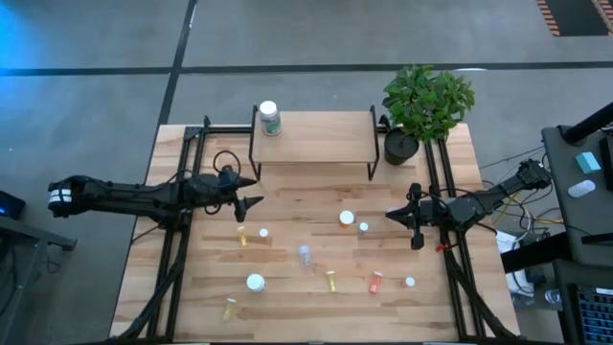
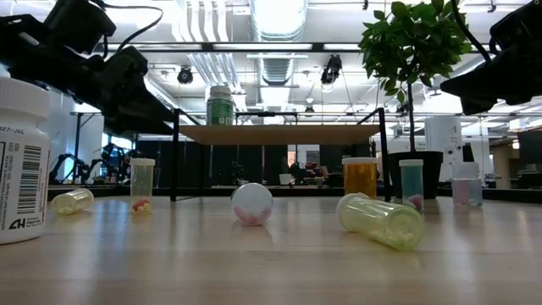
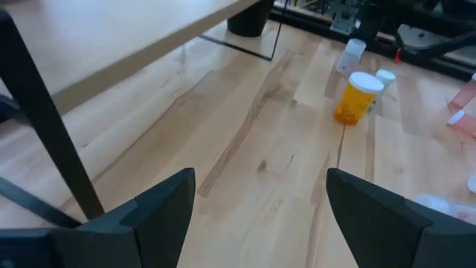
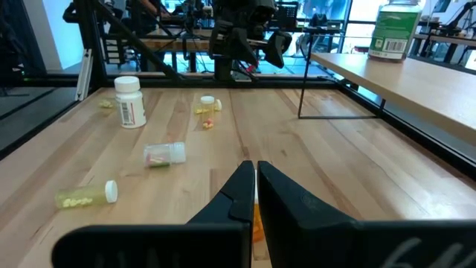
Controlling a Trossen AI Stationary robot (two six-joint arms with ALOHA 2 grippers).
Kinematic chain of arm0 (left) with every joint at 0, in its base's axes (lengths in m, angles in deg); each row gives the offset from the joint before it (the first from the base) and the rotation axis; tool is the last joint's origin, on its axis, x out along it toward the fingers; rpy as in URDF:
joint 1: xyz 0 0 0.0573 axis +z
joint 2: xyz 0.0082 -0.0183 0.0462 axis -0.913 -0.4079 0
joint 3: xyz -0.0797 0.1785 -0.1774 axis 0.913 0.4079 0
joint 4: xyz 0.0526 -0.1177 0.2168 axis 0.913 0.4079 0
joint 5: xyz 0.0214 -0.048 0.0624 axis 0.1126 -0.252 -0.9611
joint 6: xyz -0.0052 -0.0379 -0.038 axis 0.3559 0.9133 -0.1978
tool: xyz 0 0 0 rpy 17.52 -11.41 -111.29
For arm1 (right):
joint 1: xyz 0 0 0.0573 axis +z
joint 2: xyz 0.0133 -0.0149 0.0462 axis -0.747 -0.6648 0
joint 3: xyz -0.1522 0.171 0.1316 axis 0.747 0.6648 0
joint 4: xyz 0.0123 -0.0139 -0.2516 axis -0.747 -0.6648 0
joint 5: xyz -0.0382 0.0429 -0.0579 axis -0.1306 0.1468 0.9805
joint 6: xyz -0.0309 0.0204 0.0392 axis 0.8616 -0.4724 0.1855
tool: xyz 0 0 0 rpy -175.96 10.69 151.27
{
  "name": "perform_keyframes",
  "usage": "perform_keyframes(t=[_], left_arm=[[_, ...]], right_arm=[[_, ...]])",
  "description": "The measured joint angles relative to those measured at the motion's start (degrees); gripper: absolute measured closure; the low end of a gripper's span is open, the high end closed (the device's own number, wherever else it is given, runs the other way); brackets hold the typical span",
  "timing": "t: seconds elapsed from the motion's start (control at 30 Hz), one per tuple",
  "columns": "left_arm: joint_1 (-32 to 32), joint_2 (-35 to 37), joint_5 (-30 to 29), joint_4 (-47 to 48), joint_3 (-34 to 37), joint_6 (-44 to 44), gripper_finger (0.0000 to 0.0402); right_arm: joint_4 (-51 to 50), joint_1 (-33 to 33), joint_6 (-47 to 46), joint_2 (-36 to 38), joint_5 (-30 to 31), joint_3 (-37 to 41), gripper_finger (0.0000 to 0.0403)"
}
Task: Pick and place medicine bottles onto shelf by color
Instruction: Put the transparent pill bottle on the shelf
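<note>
Shelf (image 1: 316,139): stands at the desk's (image 1: 211,287) far edge; one green bottle (image 1: 270,118) upright on its left end, probably starting a colour group.
Other bottles: scattered on the desk before the shelf, some upright, some lying, e.g. orange bottle (image 1: 347,220), white bottle (image 1: 255,284).
Left claw (image 1: 251,203): fingers wide apart, holding nothing, near the shelf's left leg, free for a next pick.
Right claw (image 1: 400,217): fingers pressed together, empty, beside the orange bottle.
</note>
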Motion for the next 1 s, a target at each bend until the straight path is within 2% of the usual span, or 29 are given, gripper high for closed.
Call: perform_keyframes(t=[0.23, 1.0], left_arm=[[0.0, 0.6, 1.9, -0.7, -0.1, -0.5, 0.0116], [0.0, 5.5, 2.0, -4.4, -0.1, -5.1, 0.0116]], right_arm=[[0.0, 0.0, -0.1, 0.0, 0.0, 0.0, 0.0394], [0.0, 0.0, -0.1, 0.0, 0.0, 0.0, 0.0394]])
